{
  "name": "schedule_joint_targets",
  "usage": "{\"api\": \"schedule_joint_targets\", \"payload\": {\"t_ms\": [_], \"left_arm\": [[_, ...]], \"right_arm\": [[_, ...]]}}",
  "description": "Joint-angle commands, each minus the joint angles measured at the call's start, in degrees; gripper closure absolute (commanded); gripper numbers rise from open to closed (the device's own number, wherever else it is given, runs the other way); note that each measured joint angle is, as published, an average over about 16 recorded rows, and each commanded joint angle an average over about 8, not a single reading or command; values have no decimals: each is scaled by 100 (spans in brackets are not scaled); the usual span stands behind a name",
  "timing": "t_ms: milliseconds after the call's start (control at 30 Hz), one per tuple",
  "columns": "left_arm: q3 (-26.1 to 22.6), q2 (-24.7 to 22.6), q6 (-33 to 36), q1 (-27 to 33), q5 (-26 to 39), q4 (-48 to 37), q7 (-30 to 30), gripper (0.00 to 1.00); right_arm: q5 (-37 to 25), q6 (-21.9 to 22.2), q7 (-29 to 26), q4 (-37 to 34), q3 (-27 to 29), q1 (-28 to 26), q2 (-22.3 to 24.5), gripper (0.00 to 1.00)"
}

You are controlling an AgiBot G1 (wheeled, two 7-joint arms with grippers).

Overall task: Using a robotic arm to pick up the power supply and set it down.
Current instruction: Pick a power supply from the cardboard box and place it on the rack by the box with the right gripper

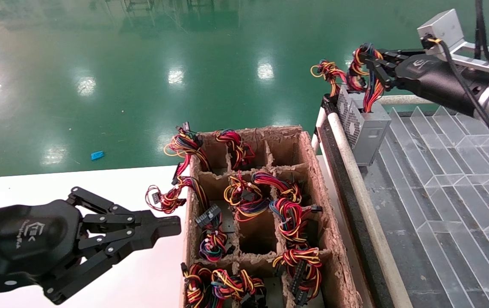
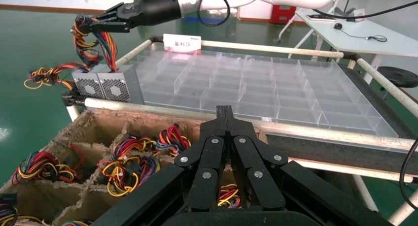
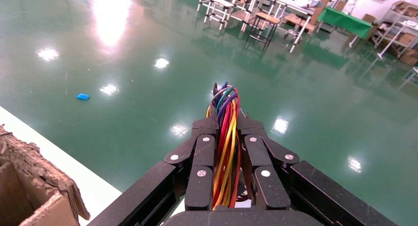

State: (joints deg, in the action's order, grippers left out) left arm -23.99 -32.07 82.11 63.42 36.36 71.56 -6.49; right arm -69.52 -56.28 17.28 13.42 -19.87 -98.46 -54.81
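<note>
Left gripper (image 1: 172, 226): parked well above the white table (image 1: 78, 188), its fingers pressed together at the tips, nothing between them. In the left wrist view the closed tips (image 2: 225, 113) point toward the clear tray.

Cardboard divider box (image 1: 313, 171): stands on the table just beside the left gripper, between it and the tray frame. Most cells contain loose wire bundles (image 1: 244, 196) in red, yellow, blue and black, some with black connectors; several bundles hang over the box's left wall.

Power supply (image 1: 366, 128): silver-grey metal box, perforated grille facing the padded rail (image 1: 355, 179), sitting at the far-left corner of the clear plastic compartment tray (image 1: 441, 179). In the left wrist view a second like box (image 2: 88, 85) stands touching it on its outer side.

Right gripper (image 1: 372, 68): directly above the power supply, fingers clamped on its multicoloured wire bundle (image 1: 370, 92), which runs up from the box top. The right wrist view shows the wires (image 3: 226, 137) pinched between both fingers.
</note>
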Motion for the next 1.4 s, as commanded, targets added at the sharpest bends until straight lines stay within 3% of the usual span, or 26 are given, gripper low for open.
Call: {"api": "schedule_joint_targets", "payload": {"t_ms": [33, 333, 367, 400, 600, 667, 1400], "left_arm": [[0, 0, 0, 0, 0, 0, 0, 100], [0, 0, 0, 0, 0, 0, 0, 100], [0, 0, 0, 0, 0, 0, 0, 100], [0, 0, 0, 0, 0, 0, 0, 100], [0, 0, 0, 0, 0, 0, 0, 100], [0, 0, 0, 0, 0, 0, 0, 100], [0, 0, 0, 0, 0, 0, 0, 100]], "right_arm": [[11, -12, 76, -108, 5, -20, -56, 100], [1, -97, 293, -478, -4, -137, -169, 100], [-4, -105, 309, -511, -7, -153, -176, 96], [-9, -113, 322, -541, -11, -169, -181, 89], [-40, -170, 383, -687, -32, -267, -205, 15], [-48, -192, 399, -724, -38, -296, -210, 0], [-117, -542, 494, -895, -92, -546, -174, 0]]}}
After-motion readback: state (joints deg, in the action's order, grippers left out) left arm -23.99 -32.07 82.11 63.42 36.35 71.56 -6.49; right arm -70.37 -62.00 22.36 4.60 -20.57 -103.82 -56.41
